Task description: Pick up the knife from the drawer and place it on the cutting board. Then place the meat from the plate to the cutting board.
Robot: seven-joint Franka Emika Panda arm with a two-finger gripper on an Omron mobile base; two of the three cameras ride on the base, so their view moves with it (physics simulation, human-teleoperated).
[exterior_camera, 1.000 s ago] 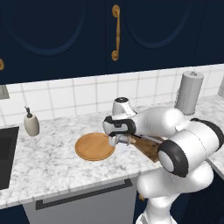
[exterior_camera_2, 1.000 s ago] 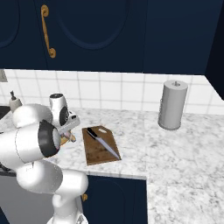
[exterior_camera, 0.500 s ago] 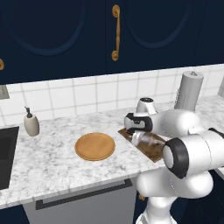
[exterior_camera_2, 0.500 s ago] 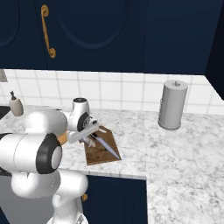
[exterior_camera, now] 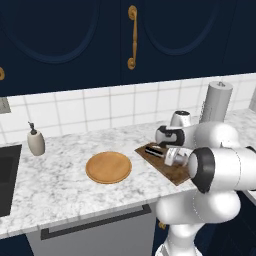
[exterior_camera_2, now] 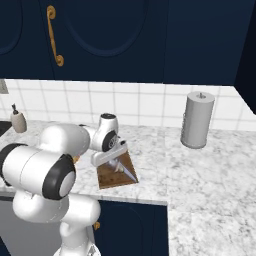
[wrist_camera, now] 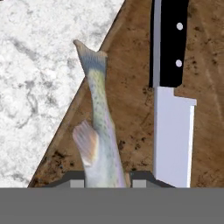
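My gripper (wrist_camera: pixel 107 182) is shut on the meat (wrist_camera: pixel 99 118), a greyish fish that hangs tail-first over the left edge of the dark brown cutting board (wrist_camera: pixel 131 100). To the fish's right on the board lies the knife (wrist_camera: pixel 169 87), black handle away from me. From the left base, the gripper (exterior_camera: pixel 175 158) is low over the cutting board (exterior_camera: pixel 172 171), just past the knife handle (exterior_camera: pixel 154 151). The round tan plate (exterior_camera: pixel 108 167), left of the board, is bare. The drawer is in plain view left of the arm.
A grey paper towel roll (exterior_camera: pixel 216 102) stands at the back right of the marble counter (exterior_camera: pixel 60 187). There is a soap dispenser (exterior_camera: pixel 35 141) at the back left, by a dark sink (exterior_camera: pixel 5 175). Navy wall cabinets with brass handles (exterior_camera: pixel 132 37) hang above.
The arm has swung right from over the plate to the cutting board with the meat in its grip, then come down low over the board. The plate and knife have not moved.
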